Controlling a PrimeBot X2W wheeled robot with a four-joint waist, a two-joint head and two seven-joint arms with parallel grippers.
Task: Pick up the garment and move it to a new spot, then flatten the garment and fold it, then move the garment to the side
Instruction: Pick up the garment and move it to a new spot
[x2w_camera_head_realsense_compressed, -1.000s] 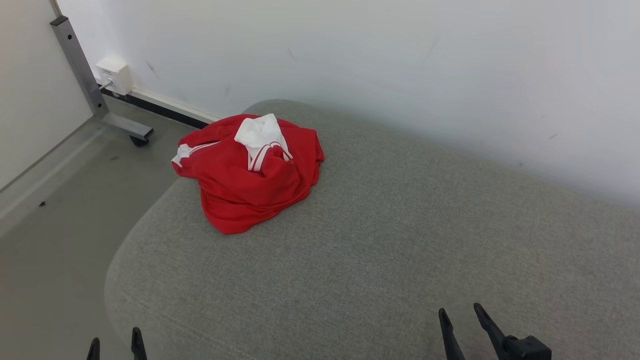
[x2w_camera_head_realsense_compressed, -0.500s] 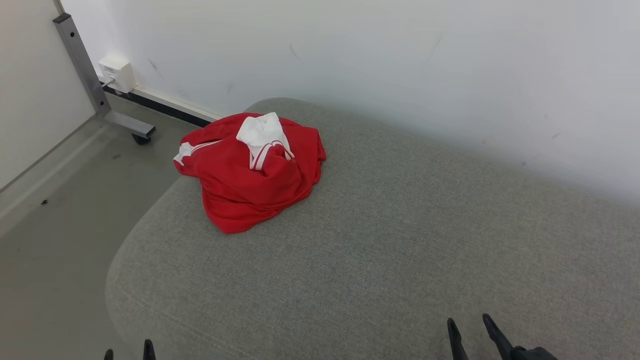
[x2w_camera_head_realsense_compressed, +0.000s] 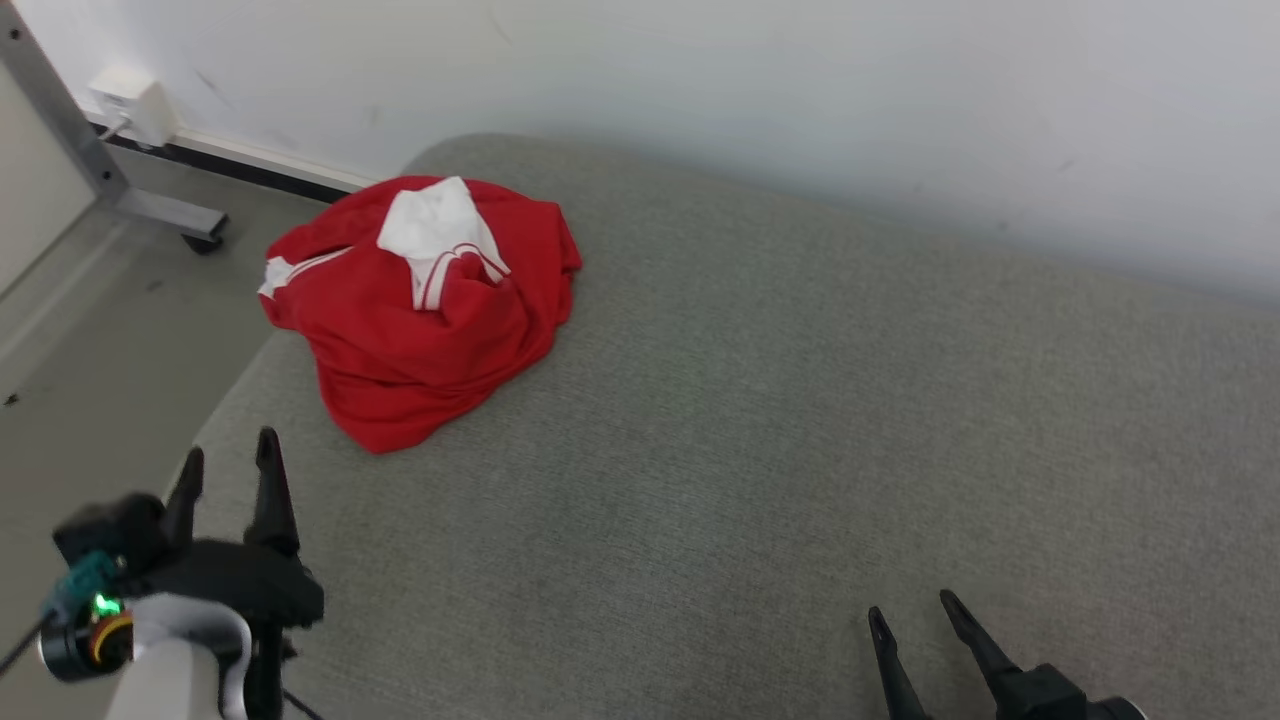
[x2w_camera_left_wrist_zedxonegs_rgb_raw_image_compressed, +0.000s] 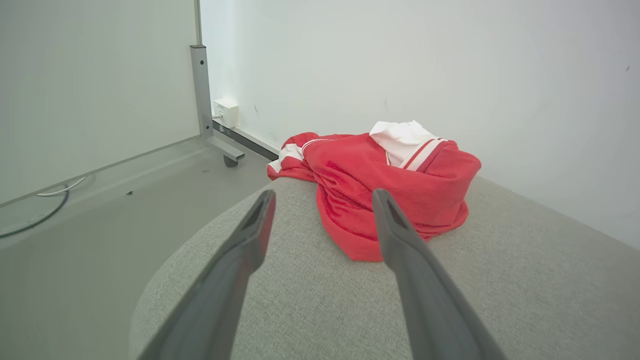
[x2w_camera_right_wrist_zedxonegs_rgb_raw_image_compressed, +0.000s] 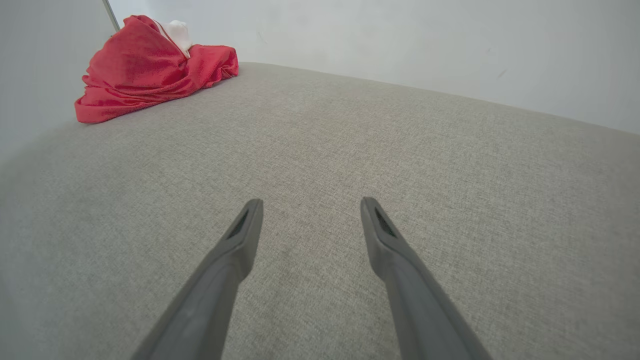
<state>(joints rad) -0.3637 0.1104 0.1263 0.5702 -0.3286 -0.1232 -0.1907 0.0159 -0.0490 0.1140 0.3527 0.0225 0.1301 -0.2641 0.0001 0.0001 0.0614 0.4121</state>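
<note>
Reading from left to right across the head view.

Metal post: stood at far left on the grey floor, carried on a dark castor; white wall box just beside it, low on the pale wall.

Left gripper: hung at lower left over the rounded left edge of the grey cushion; fingers parted to a moderate gap, with nothing between them; pointed toward the garment, near it but apart from it. Seen from the left wrist, framed the heap's near hem between the two fingertips without contact.

Garment: lay crumpled in a heap on the far left corner of the cushion, close to the wall; red throughout, topped by a white collar edged with red stripes; one white-trimmed sleeve end reached past the cushion's left edge.

Cushion, middle and right: bare woven fabric, running up to the wall.

Right gripper: hung at lower right over the cushion's near part; fingers likewise spread and empty; well apart from the garment, which appeared at the far upper left of the right wrist view.
</note>
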